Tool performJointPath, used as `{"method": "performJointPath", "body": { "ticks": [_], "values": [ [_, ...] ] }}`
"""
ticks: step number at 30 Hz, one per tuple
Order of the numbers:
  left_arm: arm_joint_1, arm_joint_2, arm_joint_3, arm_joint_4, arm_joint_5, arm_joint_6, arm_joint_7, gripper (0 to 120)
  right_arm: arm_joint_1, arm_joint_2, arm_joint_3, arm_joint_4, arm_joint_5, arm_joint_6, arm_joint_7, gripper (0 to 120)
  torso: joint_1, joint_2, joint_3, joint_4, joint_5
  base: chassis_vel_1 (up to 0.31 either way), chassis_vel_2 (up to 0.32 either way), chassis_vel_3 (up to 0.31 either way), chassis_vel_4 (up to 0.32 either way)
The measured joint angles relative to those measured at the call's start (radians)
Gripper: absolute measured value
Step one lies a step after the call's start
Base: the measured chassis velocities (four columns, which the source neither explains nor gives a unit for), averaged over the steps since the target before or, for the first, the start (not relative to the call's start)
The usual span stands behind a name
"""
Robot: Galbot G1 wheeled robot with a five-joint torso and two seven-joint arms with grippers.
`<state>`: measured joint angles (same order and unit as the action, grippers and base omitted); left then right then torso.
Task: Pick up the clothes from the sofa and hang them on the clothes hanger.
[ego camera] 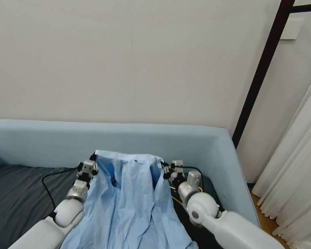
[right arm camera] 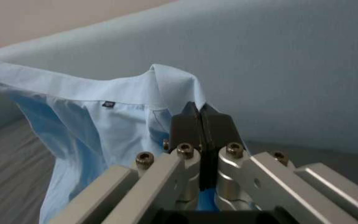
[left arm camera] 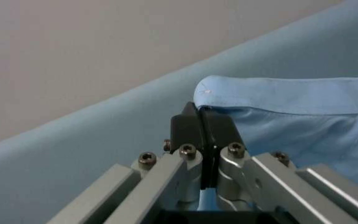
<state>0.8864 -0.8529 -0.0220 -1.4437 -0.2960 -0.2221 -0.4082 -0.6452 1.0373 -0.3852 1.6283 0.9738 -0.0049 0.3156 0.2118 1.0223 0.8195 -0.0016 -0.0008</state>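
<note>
Pale blue cotton, a shirt (ego camera: pixel 127 202), hung spread between both grippers just in front of the sofa backrest (ego camera: pixel 41 142). Its collar edge was held a little below the backrest's top, and its body draped down toward the dark seat cushion (ego camera: pixel 15 192). The left gripper (ego camera: pixel 89 167) had its black fingers pressed together on one shoulder corner of the shirt, close to the backrest; the left wrist view showed the fabric edge nipped between the pads. The right gripper (ego camera: pixel 168 168), level with it and equally near the backrest, pinched the other end of the collar line, its fingers closed on the cloth. A black cable (ego camera: pixel 45 181) lay over the cushion below the backrest, beside the left arm.

The pick-up step looked nearly complete: both shoulders were gripped, though the shirt's tail seemed to rest on the seat. The next move would call for opening the right gripper to let go of the collar. The left pinch would need to stay firm so the cloth neither slips nor bunches.
</note>
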Motion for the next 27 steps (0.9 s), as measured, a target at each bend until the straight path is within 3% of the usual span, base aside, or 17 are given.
{"method": "performJointPath", "body": {
  "ticks": [5,12,18,27],
  "values": [
    [0.057,-0.024,-0.020,0.005,0.015,-0.004,0.001,0,-0.023,0.041,0.007,-0.063,-0.019,0.015,-0.028,0,0.000,0.000,0.000,0.0006,-0.0001,0.000,0.000,0.000,0.000],
    [0.069,-0.036,-0.022,0.000,0.020,-0.004,0.000,0,-0.045,0.040,-0.001,-0.072,-0.028,0.000,-0.035,1,0.000,0.000,0.000,0.0002,0.0000,0.000,0.000,0.000,0.000],
    [0.053,-0.040,0.000,-0.003,0.018,0.000,-0.003,0,-0.075,0.010,0.037,-0.064,-0.072,-0.002,-0.037,22,0.000,0.000,0.000,0.0004,0.0002,0.000,0.000,0.000,0.000],
    [0.033,-0.048,0.024,0.006,0.016,0.002,-0.005,0,-0.218,-0.149,0.193,-0.010,-0.107,0.000,-0.117,57,0.000,0.000,0.000,0.0000,0.0004,0.000,0.000,0.000,0.000]
  ]
}}
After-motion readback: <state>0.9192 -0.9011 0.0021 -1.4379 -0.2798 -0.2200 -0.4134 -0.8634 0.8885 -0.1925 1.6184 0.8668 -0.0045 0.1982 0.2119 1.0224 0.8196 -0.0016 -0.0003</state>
